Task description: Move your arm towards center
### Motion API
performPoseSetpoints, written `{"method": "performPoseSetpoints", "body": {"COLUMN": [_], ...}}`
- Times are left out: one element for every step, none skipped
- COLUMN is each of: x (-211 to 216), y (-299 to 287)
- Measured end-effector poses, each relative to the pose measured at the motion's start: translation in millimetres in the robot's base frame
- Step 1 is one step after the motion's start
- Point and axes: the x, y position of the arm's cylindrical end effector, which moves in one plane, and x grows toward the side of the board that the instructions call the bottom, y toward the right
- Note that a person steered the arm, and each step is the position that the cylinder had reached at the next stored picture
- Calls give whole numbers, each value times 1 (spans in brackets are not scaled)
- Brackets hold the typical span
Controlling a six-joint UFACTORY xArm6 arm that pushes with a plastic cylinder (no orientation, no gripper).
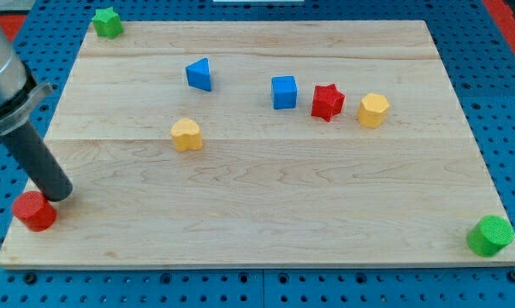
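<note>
1. Since our tip [59,193] sits at the bench's [266,231] left edge near the view's bottom, we judge the move towards centre has barely begun.
2. Our tool is a bare rod, holding nothing; its end is just beside the red cylinder [33,210].
3. The centre lies well to the view's right, between the yellow block [186,134] and the blue cube [284,91].
4. Next we likely need a slide rightwards and slightly up, passing below the yellow block.
</note>
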Motion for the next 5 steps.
{"method": "performPoseSetpoints", "body": {"x": [21, 35, 35, 35, 40], "y": [-1, -1, -1, 28, 43]}}
